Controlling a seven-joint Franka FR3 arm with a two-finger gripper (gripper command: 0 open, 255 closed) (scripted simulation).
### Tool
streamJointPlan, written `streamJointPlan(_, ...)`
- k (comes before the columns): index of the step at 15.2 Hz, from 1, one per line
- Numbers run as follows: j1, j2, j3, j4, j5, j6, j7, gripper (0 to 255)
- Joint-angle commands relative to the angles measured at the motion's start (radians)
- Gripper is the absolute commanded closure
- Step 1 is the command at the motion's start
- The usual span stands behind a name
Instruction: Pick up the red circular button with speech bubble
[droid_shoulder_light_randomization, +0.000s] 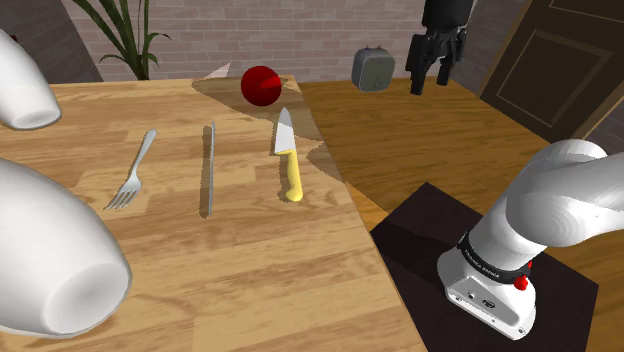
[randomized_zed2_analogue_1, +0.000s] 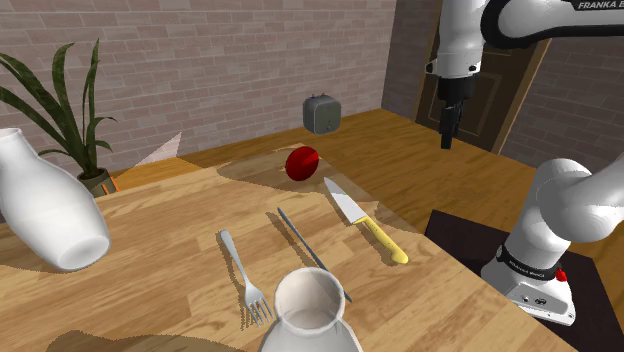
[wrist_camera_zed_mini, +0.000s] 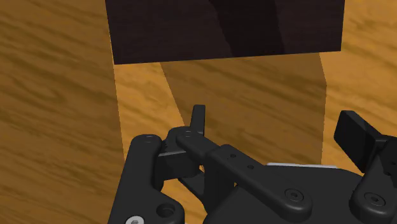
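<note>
Progress: nothing is being gripped yet; approach, descent and grasp are all remaining.
Gripper (droid_shoulder_light_randomization: 430, 84): hanging high beside the table, over the floor (droid_shoulder_light_randomization: 420, 150), fingers standing apart, empty.
Red button (droid_shoulder_light_randomization: 261, 85): sitting by the wooden table (droid_shoulder_light_randomization: 250, 260) far edge, near the knife (droid_shoulder_light_randomization: 287, 155) tip, well apart from the gripper.
Shape and surface: smooth, glossy, round, perhaps domed; its marking is looking too small to tell.
</note>
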Motion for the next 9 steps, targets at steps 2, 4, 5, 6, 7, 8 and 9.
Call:
streamJointPlan(2,0.011,0.037,-0.006,0.021,-0.006,0.022,-0.033,0)
streamJointPlan(4,0.034,0.109,-0.018,0.065,-0.016,0.062,-0.098,0)
streamJointPlan(5,0.045,0.145,-0.023,0.089,-0.02,0.08,-0.13,0)
streamJointPlan(6,0.056,0.18,-0.028,0.114,-0.023,0.097,-0.162,0)
streamJointPlan(7,0.067,0.216,-0.032,0.14,-0.025,0.113,-0.194,0)
streamJointPlan(8,0.077,0.25,-0.035,0.166,-0.027,0.128,-0.225,0)
streamJointPlan(9,0.088,0.285,-0.038,0.194,-0.027,0.141,-0.256,0)
